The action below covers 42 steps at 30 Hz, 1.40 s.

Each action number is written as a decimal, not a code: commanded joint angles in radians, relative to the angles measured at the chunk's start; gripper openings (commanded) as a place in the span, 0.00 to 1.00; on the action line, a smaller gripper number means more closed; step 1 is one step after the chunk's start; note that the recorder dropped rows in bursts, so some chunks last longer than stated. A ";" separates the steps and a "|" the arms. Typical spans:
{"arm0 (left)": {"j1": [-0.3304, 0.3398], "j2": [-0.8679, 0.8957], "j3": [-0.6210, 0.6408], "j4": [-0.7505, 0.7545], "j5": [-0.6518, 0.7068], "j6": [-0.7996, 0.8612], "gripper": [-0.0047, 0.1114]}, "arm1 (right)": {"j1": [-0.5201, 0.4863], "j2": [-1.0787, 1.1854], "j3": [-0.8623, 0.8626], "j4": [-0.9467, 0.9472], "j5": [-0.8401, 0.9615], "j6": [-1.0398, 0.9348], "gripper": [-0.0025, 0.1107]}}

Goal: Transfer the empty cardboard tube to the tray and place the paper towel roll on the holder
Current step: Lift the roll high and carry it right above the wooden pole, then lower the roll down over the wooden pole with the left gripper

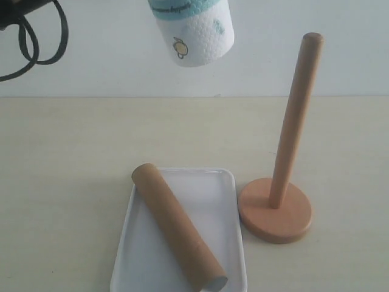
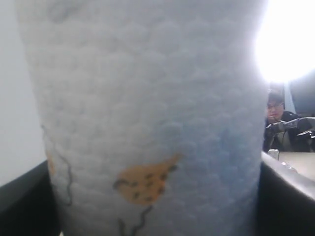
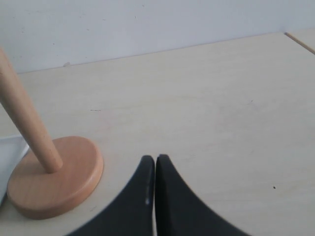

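The white embossed paper towel roll (image 1: 193,30) hangs high over the table's far side, its top cut off by the frame, left of the holder's post top. In the left wrist view the roll (image 2: 147,98) fills the picture, and my left gripper (image 2: 155,201) is shut on it, with a dark finger (image 2: 22,206) on either side. The brown empty cardboard tube (image 1: 178,226) lies diagonally in the white tray (image 1: 213,194). The wooden holder (image 1: 292,140) stands upright just right of the tray, its post bare. My right gripper (image 3: 155,158) is shut and empty, well above the table, with the holder's base (image 3: 64,172) ahead to its left.
Black cables (image 1: 36,36) loop at the exterior view's top left. A pale wall rises behind the table. A corner of the tray (image 3: 10,152) touches the holder's base. A table seam (image 3: 300,42) shows far off in the right wrist view.
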 commanded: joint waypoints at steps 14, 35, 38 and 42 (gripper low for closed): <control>-0.226 -0.008 -0.103 -0.248 0.088 0.125 0.08 | -0.008 -0.005 0.000 -0.002 -0.012 0.001 0.02; -0.284 0.205 -0.230 -0.311 0.102 0.147 0.08 | -0.008 -0.005 0.000 -0.002 -0.012 0.001 0.02; -0.284 0.223 -0.230 -0.312 0.102 0.147 0.08 | -0.008 -0.005 0.000 -0.002 -0.012 0.001 0.02; -0.284 0.248 -0.230 -0.312 0.079 0.147 0.08 | -0.008 -0.005 0.000 -0.002 -0.012 0.001 0.02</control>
